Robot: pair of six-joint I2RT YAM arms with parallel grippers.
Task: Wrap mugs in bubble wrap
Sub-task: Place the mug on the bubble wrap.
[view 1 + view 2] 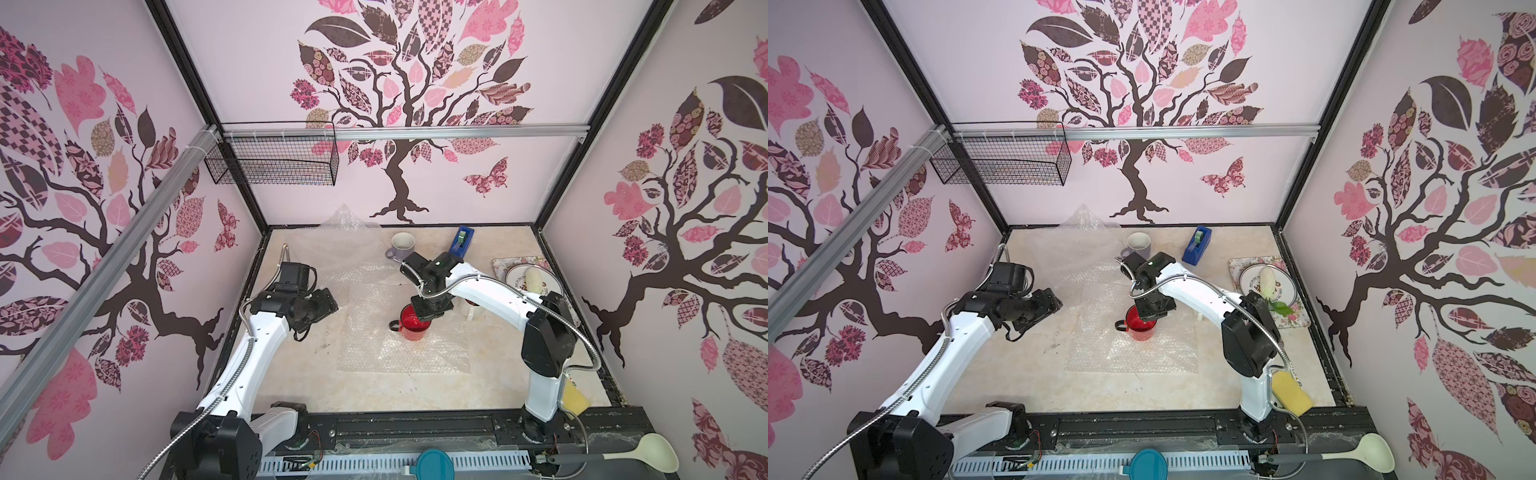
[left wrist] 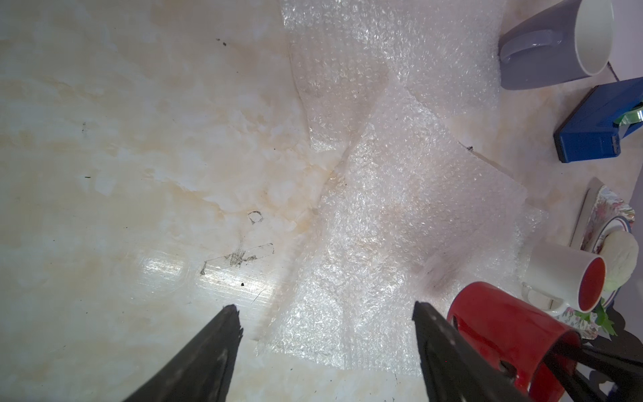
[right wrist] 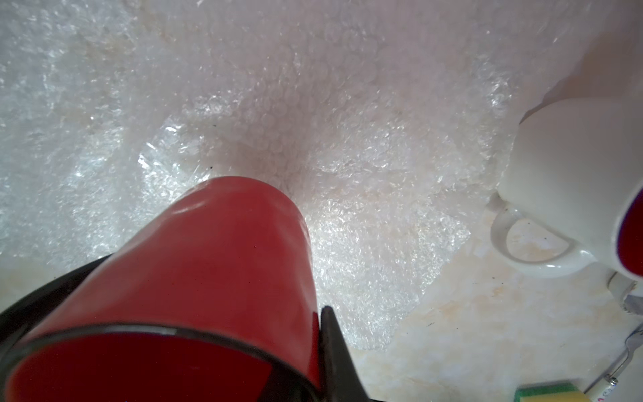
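The right gripper is clamped on the rim of the glossy red ceramic mug with a dark handle. One black finger presses the outside wall in the right wrist view, and the other is partly visible inside the mug. The mug is upright over the middle of the nearest clear bubble wrap sheet, which lies flat on the marbled beige table. Its handle points toward the left arm's side, and whether its base touches the sheet cannot be told. More crinkled clear wrap overlaps it toward the back wall. The left gripper hangs with its jaws wide apart and nothing between them, over the edge where bare table meets the wrap. The pale lavender mug with a white inside stands near the back, just beside the blue tape dispenser. The white mug with a red inside sits just off the sheet's edge, near the red mug, largely hidden under the right arm in both top views.
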